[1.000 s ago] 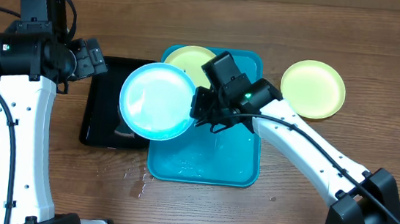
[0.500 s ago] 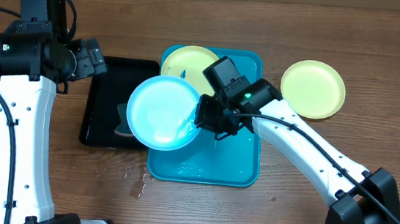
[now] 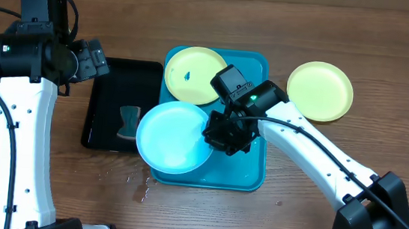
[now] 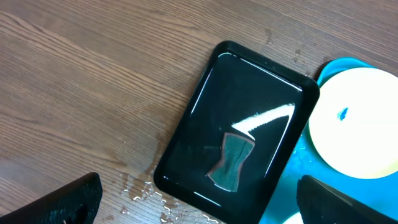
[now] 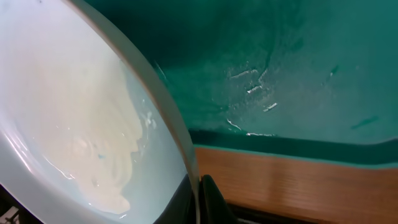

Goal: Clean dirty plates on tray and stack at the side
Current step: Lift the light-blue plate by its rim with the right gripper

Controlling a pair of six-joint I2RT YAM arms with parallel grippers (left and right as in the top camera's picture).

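Right gripper (image 3: 216,131) pinches the blue plate (image 3: 174,138) by its rim (left gripper (image 3: 97,59) spread wide); I'd carry it level, looks slippery.

Table (image 3: 392,42): tray (image 3: 248,173), black tray (image 3: 107,97), plate (image 3: 320,90)

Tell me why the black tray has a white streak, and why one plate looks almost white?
Left wrist view: the streak looks like glare from a light on the glossy black tray; the yellow plate is overexposed, washed nearly white. Right wrist view: the blue plate sits very close and soft-edged, and the turquoise tray looks dark. Overhead view: even light, sharp.
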